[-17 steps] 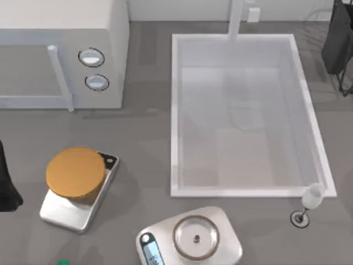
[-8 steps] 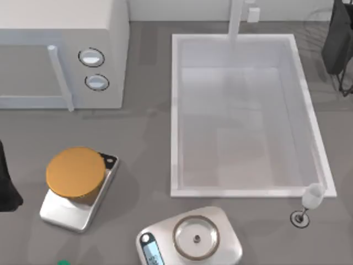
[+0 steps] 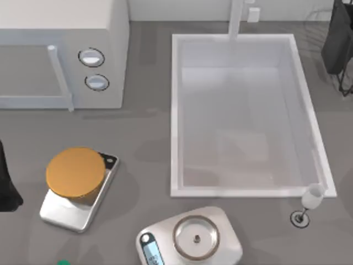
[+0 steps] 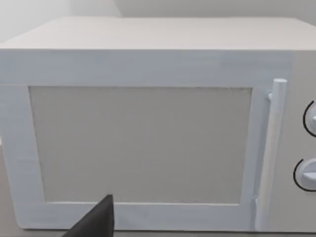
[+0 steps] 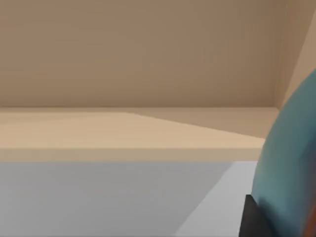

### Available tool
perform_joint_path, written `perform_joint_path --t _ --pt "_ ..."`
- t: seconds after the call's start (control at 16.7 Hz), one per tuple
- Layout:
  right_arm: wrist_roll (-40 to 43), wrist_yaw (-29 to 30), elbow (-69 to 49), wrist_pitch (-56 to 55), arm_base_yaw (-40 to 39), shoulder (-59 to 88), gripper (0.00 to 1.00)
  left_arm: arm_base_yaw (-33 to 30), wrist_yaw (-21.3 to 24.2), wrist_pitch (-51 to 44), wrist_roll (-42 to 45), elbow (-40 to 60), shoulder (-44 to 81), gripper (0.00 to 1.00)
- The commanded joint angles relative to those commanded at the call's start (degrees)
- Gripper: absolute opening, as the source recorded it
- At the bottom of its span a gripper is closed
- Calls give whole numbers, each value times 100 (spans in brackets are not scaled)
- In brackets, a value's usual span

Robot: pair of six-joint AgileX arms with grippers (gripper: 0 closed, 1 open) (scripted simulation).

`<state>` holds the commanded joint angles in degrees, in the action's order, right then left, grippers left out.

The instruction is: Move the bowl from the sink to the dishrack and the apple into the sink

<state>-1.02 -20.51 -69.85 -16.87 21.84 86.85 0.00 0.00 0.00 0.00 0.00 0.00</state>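
**Bowl out of the basin, both arms at the table's edges**

Seen from above, the sink [image 3: 175,110] lies right of the microwave [image 3: 60,52]; the left arm [image 3: 6,182] waits far left. By the right gripper [image 5: 254,222], grip unclear, curves the blue bowl [image 5: 291,158].

Top view: overhead, looking down at a slant on grey table [image 3: 143,138], taking in microwave [image 3: 60,52] at left, sink [image 3: 242,116] at right, scales along near edge.
Left wrist view: low, level, close, facing microwave door [image 4: 140,145]; shares microwave with top view.
Right wrist view: very close, facing beige wall [image 5: 138,49], blue curved surface [image 5: 291,163] at edge.
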Motion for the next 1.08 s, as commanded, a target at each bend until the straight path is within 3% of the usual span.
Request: perform_joint_path --t 0.42,0.84,1.08 --pt "7 382 1127 -2644 -346 1377 0 0 0 0 0 0 0 100" --pt "9 463 1378 -3029 -426 1611 0 0 0 0 0 0 0 100" --pt "9 463 1378 -3029 -426 1611 30 0 0 0 0 0 0 100"
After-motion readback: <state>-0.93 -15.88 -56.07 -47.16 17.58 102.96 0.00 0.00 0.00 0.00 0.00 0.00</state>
